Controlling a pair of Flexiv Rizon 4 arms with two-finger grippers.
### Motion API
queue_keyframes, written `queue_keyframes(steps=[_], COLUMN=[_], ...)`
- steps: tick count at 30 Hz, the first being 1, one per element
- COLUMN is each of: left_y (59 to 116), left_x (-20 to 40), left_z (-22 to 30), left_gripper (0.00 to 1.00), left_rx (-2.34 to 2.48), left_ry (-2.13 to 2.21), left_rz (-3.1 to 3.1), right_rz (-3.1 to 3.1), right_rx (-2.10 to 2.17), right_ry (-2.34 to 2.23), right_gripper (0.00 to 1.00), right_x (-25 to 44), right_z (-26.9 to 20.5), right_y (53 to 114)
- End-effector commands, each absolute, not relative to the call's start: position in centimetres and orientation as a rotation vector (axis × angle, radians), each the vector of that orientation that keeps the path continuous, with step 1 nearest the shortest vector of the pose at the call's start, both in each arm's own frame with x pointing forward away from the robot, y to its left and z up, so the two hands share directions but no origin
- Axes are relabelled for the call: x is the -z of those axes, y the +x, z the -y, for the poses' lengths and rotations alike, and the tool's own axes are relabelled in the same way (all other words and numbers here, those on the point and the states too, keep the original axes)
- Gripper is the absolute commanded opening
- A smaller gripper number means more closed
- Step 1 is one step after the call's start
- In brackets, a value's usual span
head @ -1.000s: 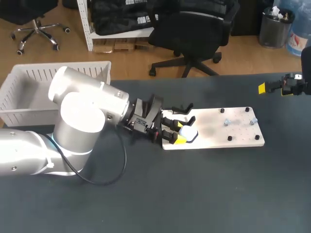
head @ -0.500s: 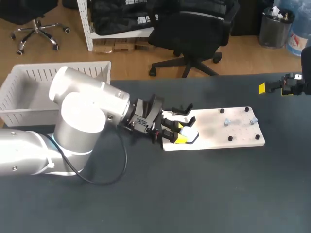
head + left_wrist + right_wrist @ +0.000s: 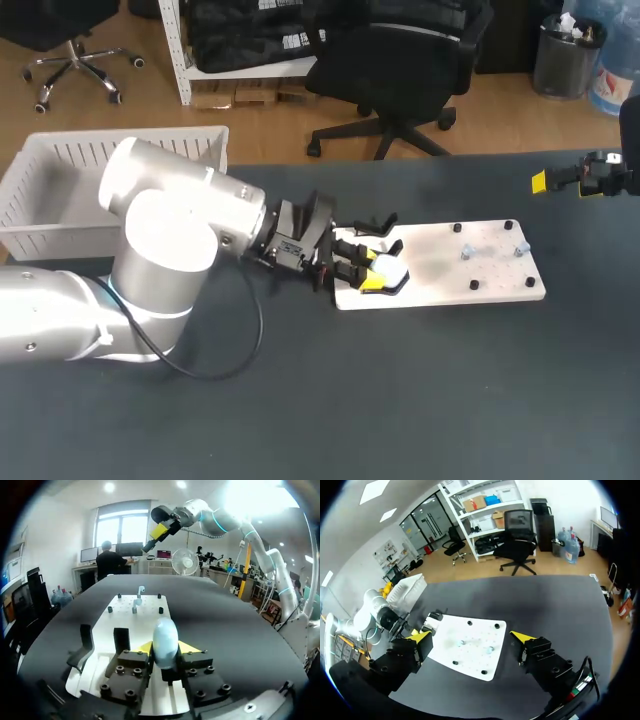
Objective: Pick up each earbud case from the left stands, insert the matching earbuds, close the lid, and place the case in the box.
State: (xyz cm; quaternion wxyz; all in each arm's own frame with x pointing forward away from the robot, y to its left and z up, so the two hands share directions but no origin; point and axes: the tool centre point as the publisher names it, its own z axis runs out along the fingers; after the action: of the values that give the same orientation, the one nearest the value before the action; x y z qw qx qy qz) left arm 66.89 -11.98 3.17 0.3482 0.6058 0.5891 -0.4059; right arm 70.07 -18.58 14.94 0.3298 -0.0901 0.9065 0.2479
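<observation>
Dark desk (image 3: 420,400) fills most of the head view. A white board (image 3: 440,272) lies flat mid-desk, long side approx parallel to the far edge, w/ dark desk top showing on every side of it and the widest stretch toward the near edge. A white slatted box (image 3: 60,180) sits at the far L corner, well apart from the board and partly behind the L arm (image 3: 160,270). That arm comes in from the L and lies low across the desk up to the board's L end. The L hand (image 3: 371,272) is there, yellow tips pinching the white earbud case (image 3: 392,272) from two sides. In the L wrist view the case (image 3: 165,637) stands upright btwn the tips, over the board's near end, just beside two black stands (image 3: 121,641). Can't tell if it rests on the board or is lifted off it. Toward the board's R end two small pale earbuds (image 3: 465,252) stand inside four black pegs (image 3: 473,285). The R hand (image 3: 471,637) hangs by the desk's far R edge, well apart from the board, fingers spread wide w/ nothing gripped. From its wrist view the board and L arm lie ahead, w/ open dark desk btwn.
</observation>
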Motion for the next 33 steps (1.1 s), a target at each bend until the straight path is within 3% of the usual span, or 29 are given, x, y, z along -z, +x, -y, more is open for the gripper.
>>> queue_keyframes(steps=[1,12,33], left_y=[66.2,65.3,65.3], left_x=[-5.6,-12.8,-12.8], left_z=[11.2,11.8,11.8], left_gripper=[0.00,0.00,0.00], left_rx=[1.055,1.136,1.136], left_ry=[1.510,1.307,1.307], left_rz=[-1.475,-1.314,-1.314], right_rz=[-2.372,-2.372,-2.372], right_rx=[-0.649,-0.649,-0.649], right_ry=[-0.237,-0.237,-0.237], right_gripper=[1.00,1.00,1.00], right_x=[-15.0,-15.0,-15.0], right_z=[18.6,18.6,18.6], right_y=[70.1,70.1,70.1])
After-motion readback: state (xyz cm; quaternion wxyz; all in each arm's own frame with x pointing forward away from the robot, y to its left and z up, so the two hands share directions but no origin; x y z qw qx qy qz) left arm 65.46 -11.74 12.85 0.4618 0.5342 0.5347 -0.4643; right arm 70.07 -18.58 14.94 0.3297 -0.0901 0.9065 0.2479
